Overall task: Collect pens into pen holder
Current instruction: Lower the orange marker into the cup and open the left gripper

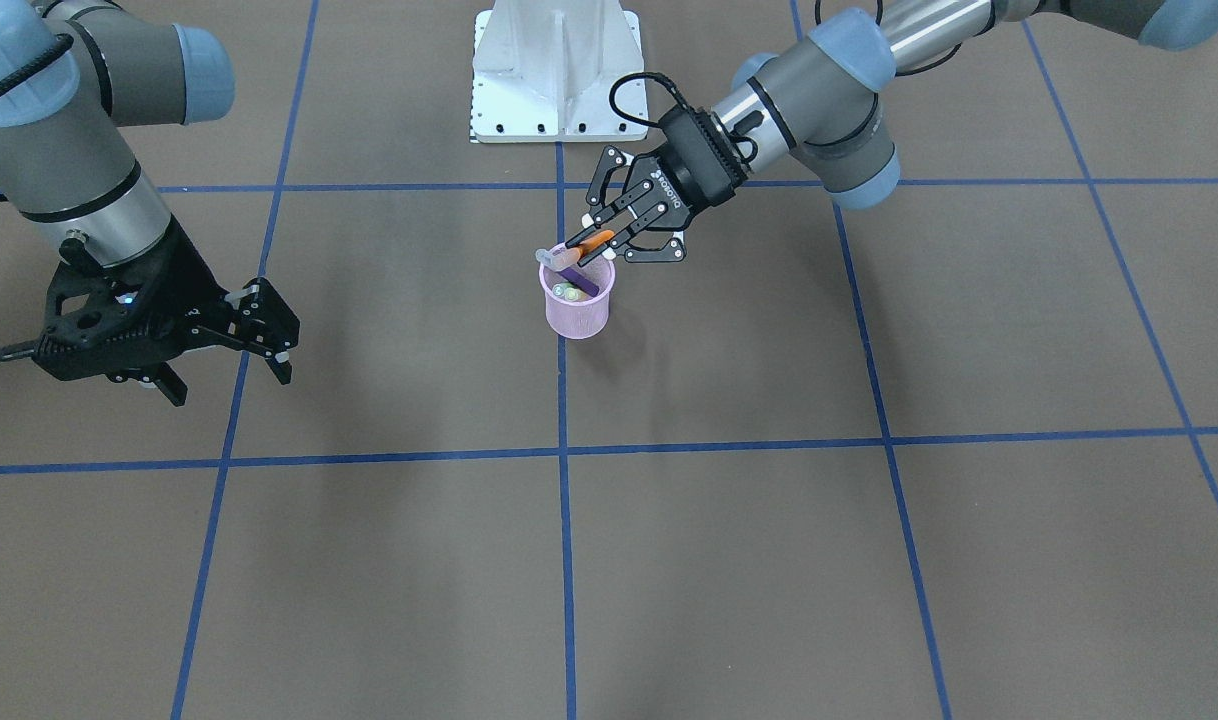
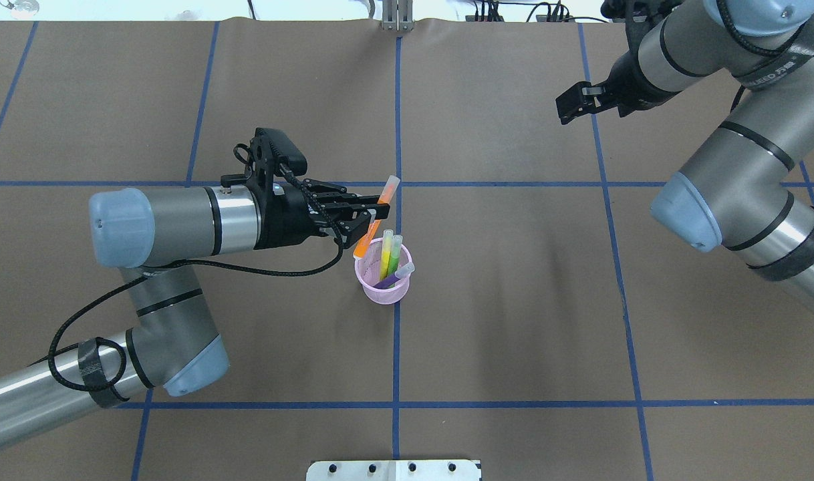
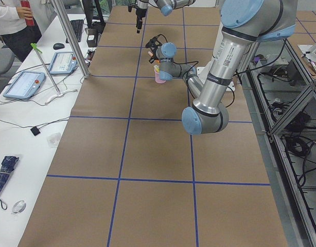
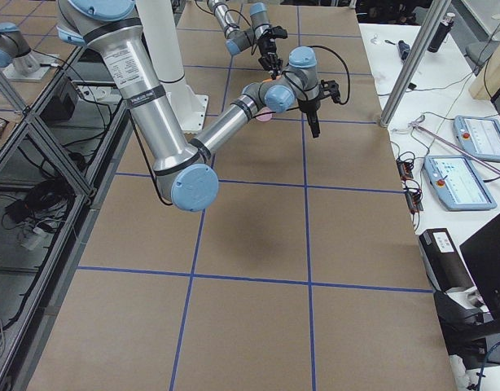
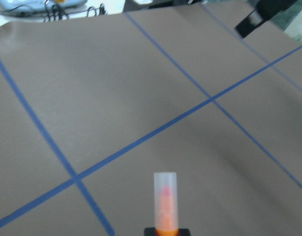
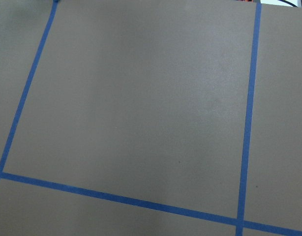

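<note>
Pens are nearly all home: the yellow pen [image 2: 385,257], green pen [image 2: 394,250] and purple pen [image 2: 398,274] stand leaning inside the pen holder [image 2: 382,294], caps up, while the orange pen [image 2: 385,194] hangs tilted just above the cup's rim on the robot's left side. We see its capped end pointing up and away and its lower end close to the rim, though we cannot tell whether that end is over the opening or just outside it. The left gripper [image 2: 372,219] is clamped across the orange pen at about mid-barrel, reaching in at a downward slant from the side. We judge these pens light, stiff and smooth, so a round barrel held in a two-finger pinch may swivel or slip. Holding near the middle, as here, seems the sound choice, since it leaves the lower end free to enter the cup. The holder looks light too, thin wire mesh on a narrow base, and a pen pushed against its rim or against the three inside could tip it. It stands on the brown table [image 2: 514,300], right on a line of blue tape. The right gripper [image 1: 231,385] hovers well apart from the cup, its jaws spread with nothing between them.
</note>
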You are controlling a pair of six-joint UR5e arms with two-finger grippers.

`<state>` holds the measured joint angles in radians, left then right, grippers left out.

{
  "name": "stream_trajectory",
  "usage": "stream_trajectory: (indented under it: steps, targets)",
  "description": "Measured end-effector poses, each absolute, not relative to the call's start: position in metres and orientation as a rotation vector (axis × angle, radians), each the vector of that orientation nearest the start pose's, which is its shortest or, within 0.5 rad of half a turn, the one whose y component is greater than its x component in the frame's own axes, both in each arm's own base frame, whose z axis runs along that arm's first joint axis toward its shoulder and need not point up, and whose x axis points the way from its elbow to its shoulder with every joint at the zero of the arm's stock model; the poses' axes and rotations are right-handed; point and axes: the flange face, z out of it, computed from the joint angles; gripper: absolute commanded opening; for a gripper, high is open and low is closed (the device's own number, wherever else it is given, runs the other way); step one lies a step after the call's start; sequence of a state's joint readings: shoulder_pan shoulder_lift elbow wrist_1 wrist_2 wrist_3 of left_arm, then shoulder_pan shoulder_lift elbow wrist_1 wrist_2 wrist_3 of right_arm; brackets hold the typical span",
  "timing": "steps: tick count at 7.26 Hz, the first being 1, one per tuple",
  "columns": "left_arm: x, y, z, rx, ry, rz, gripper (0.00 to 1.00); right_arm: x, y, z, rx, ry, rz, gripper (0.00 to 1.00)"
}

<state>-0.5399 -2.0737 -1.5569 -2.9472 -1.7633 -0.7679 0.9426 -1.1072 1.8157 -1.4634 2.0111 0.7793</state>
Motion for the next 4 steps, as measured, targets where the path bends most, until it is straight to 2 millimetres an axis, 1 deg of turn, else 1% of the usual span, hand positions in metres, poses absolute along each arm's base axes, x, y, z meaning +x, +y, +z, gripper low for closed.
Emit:
stream_trajectory:
  steps: [1,3,4]
  targets:
    - [0.47,-0.416,0.237,1.105,1.585,0.356,0.0,-0.291,-0.557,0.276,0.343,-0.835,-0.038,1.0]
    - [0.474,-0.418,0.244,1.164,1.595,0.356,0.0,-0.29,-0.557,0.276,0.344,-0.836,-0.037,1.0]
    - [0.48,-0.42,0.249,1.178,1.59,0.353,0.0,-0.29,-0.558,0.276,0.344,-0.836,-0.036,1.0]
